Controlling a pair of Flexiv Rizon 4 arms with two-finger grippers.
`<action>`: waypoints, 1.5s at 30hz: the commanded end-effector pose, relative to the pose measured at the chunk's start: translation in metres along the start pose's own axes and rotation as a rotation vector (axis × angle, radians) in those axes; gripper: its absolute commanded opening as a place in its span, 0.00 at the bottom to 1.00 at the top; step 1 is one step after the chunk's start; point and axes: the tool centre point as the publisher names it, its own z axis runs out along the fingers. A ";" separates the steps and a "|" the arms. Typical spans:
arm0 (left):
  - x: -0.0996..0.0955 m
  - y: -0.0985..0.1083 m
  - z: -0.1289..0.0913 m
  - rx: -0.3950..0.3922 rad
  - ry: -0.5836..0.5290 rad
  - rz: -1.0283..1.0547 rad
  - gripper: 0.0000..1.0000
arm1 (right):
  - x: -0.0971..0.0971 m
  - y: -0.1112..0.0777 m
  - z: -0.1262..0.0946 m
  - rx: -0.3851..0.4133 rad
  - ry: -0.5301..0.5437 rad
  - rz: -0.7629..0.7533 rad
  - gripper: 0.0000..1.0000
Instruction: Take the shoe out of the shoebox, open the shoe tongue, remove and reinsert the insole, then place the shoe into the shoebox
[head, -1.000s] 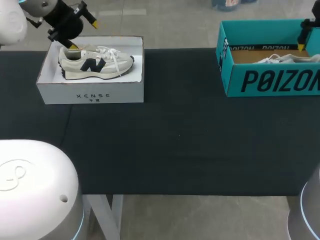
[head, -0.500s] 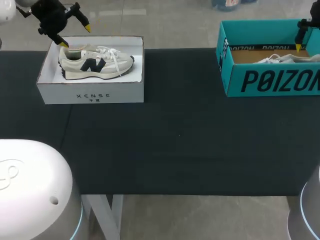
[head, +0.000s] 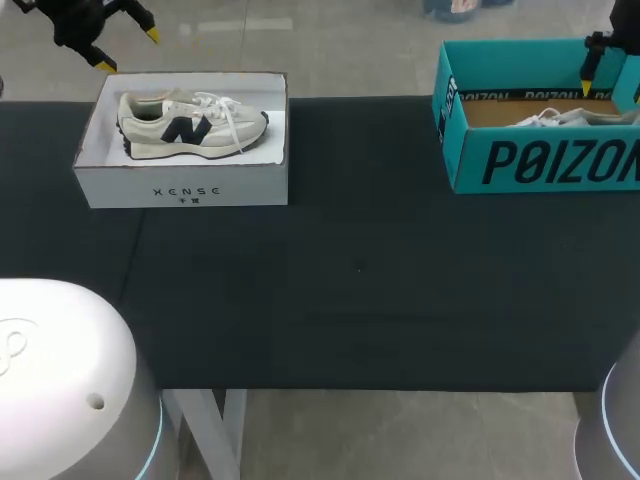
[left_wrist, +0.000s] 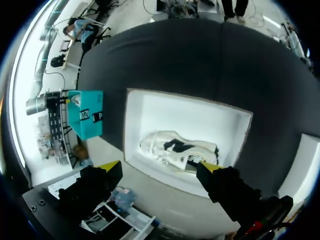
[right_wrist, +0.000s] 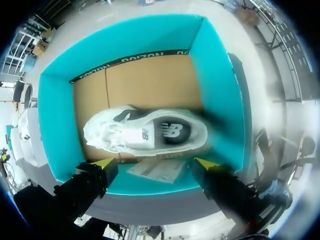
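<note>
A cream sneaker with a navy logo (head: 190, 125) lies on its side in a white shoebox (head: 180, 185) at the table's far left. My left gripper (head: 128, 50) hangs open and empty above the box's far left corner. In the left wrist view this gripper (left_wrist: 157, 167) is high over the sneaker (left_wrist: 177, 150) and box (left_wrist: 235, 125). A white sneaker (right_wrist: 145, 132) lies in a teal shoebox (head: 540, 160) at the far right. My right gripper (right_wrist: 154, 163) is open and empty above that box's near wall. Both fingertips of it show in the head view.
A black cloth (head: 360, 270) covers the table between the two boxes. A loose sheet of paper (right_wrist: 160, 171) lies in the teal box beside the white sneaker. The teal box (left_wrist: 90, 120) also shows far off in the left wrist view.
My left gripper has drawn back to the far left, off the box. My right gripper has shifted slightly. Both sneakers lie as before.
</note>
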 end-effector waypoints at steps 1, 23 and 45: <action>0.007 0.026 0.006 0.144 0.060 0.070 1.00 | -0.005 -0.006 0.000 -0.024 -0.002 -0.036 1.00; 0.049 0.062 0.054 0.015 0.292 0.286 1.00 | -0.005 -0.006 0.000 -0.024 -0.002 -0.036 1.00; 0.053 0.068 0.056 0.032 0.330 0.260 1.00 | -0.005 -0.006 0.000 -0.024 -0.002 -0.036 1.00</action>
